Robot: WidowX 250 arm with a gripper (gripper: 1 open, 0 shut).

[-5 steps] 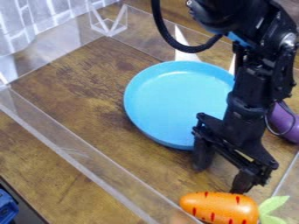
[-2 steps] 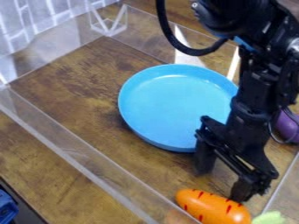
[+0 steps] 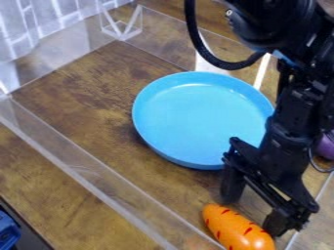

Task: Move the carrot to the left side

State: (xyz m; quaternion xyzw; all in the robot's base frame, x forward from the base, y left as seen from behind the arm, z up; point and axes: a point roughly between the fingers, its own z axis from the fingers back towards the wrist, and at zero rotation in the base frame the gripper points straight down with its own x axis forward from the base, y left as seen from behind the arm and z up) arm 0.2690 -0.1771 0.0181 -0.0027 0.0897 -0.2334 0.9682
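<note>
Carrot [image 3: 236, 228] — bottom right of frame, on wood table [image 3: 78, 107], below blue plate [image 3: 202, 117]. Gripper [image 3: 268, 207] — fingers spread, empty, hanging just above carrot. Grasp not yet made; whole move left outstanding.

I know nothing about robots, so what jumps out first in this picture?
The big blue plate in the middle of the wooden table catches the eye first. Next comes the black robot arm on the right, its open gripper pointing down just above a small orange carrot at the bottom edge. A bit of purple eggplant peeks out at the right edge.
</note>
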